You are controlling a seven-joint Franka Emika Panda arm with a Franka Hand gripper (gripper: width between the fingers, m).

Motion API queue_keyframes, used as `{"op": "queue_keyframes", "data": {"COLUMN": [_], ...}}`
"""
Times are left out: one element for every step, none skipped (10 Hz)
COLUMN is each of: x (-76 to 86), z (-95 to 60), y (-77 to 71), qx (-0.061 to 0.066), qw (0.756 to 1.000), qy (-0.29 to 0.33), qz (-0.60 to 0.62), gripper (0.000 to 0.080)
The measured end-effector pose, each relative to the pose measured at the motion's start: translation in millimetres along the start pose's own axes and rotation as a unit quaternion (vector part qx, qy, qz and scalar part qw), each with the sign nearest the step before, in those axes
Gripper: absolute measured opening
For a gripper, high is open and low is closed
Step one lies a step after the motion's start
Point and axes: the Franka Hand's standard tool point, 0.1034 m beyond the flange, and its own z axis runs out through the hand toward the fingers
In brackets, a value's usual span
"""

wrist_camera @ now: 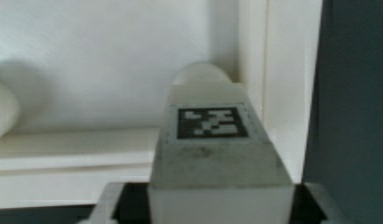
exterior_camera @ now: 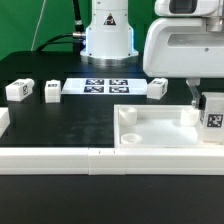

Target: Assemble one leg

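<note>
My gripper point(exterior_camera: 207, 105) is at the exterior view's right, over the near right corner of the large white tray-like panel point(exterior_camera: 160, 135). It is shut on a white leg point(exterior_camera: 212, 115) with a black-and-white tag. In the wrist view the leg point(wrist_camera: 214, 140) stands out between my dark fingers point(wrist_camera: 126, 205), its rounded tip near the panel's raised wall point(wrist_camera: 277, 60). Three more legs lie on the black table: one point(exterior_camera: 17, 90) and another point(exterior_camera: 52, 91) at the left, one point(exterior_camera: 155, 89) behind the panel.
The marker board point(exterior_camera: 105, 86) lies flat at the back, in front of the robot base point(exterior_camera: 108, 35). A long white rail point(exterior_camera: 100, 158) runs along the table's front edge. A white block point(exterior_camera: 3, 122) sits at the far left edge.
</note>
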Motion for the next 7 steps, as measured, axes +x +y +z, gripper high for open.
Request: {"op": "queue_keyframes", "data": {"x": [-1.3,-1.6,-1.7,-1.6,-1.7,-2.1,-2.7], "z": [0.2,0.4,0.6,0.7,0.8,1.0,1.1], "y": [0.2,1.2,2.3,3.3,4.4,4.8,5.3], "qx": [0.0,-0.001,0.0,0.0,-0.001,-0.001,-0.004], "qw": [0.997,0.992,0.981,0.966,0.949,0.931,0.904], "qy": [0.0,0.0,0.0,-0.001,-0.001,-0.003,-0.002], "qz": [0.074,0.127,0.193,0.259,0.315,0.365,0.428], "gripper": [0.029,0.029,0.029,0.029,0.0291,0.0291,0.0291]}}
